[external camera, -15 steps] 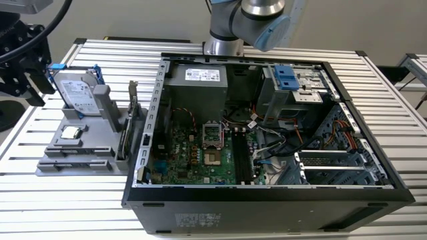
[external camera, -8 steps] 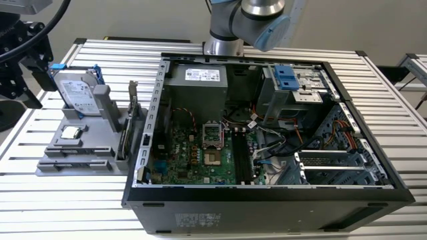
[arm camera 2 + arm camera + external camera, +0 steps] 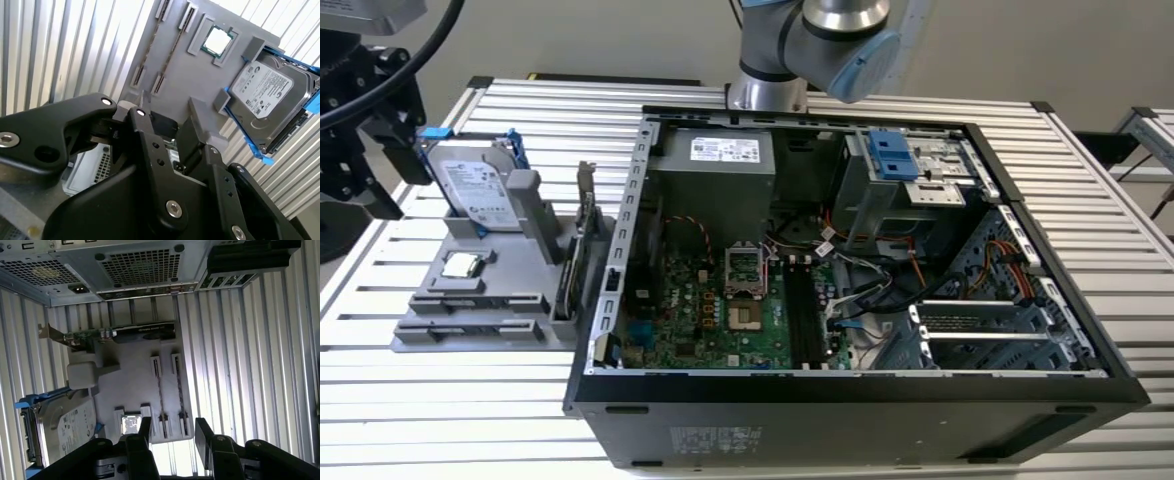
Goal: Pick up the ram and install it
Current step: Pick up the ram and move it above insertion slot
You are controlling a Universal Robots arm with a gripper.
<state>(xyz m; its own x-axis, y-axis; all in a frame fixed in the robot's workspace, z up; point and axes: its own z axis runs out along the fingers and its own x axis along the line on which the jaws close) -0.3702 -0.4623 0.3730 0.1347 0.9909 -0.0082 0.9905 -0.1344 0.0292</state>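
Note:
Two thin dark ram sticks [image 3: 159,390] stand on edge in the slots of a grey holder [image 3: 130,380]. The second wrist view shows them as narrow strips [image 3: 172,50], and in the exterior view they lie along the holder's near side [image 3: 474,299]. My gripper [image 3: 174,432] hangs above the holder with its two black fingers [image 3: 145,427] apart and nothing between them. In the second wrist view the gripper [image 3: 165,120] is over the holder's middle, and in the exterior view it [image 3: 374,140] is at the far left.
The holder also carries a silver hard drive [image 3: 474,185] in a blue frame, a processor chip [image 3: 460,265] and a card with a metal bracket [image 3: 125,334]. The open computer case [image 3: 607,330] stands beside it, with long black memory slots [image 3: 803,315] on its green board.

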